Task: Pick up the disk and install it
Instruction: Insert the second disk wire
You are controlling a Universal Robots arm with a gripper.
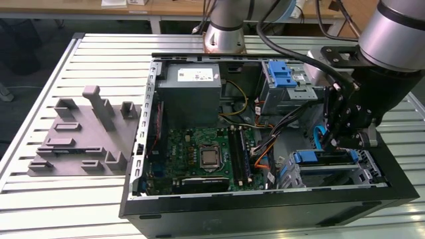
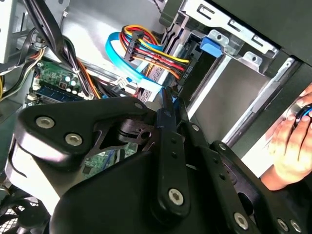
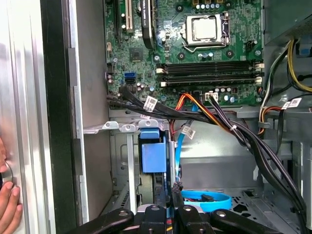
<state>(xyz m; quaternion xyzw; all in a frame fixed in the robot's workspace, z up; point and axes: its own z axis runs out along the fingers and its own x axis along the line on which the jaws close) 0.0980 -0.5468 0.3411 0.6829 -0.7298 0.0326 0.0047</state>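
The disk [image 1: 324, 158] stands on edge in the drive bay at the case's near corner on the exterior view's right. Its blue carrier end [image 3: 152, 156] shows in both wrist views, beside a silver bay frame. My gripper [image 1: 340, 144] hangs over the disk's middle. In the second wrist view the black fingers [image 2: 164, 131] are drawn together on a thin dark strip. The first wrist view has the gripper [image 3: 169, 214] in line with the carrier's upper edge. Most of the drive's face is hidden inside the bay.
The open computer case [image 1: 149, 124] lies on a slatted metal table. A light blue cable [image 3: 204, 200], black and orange wire bundles [image 3: 229, 126] and the motherboard [image 1: 206, 154] crowd the bay. A grey fixture [image 1: 86, 134] sits on the exterior view's left. A person's hand [image 2: 292, 141] rests outside the case.
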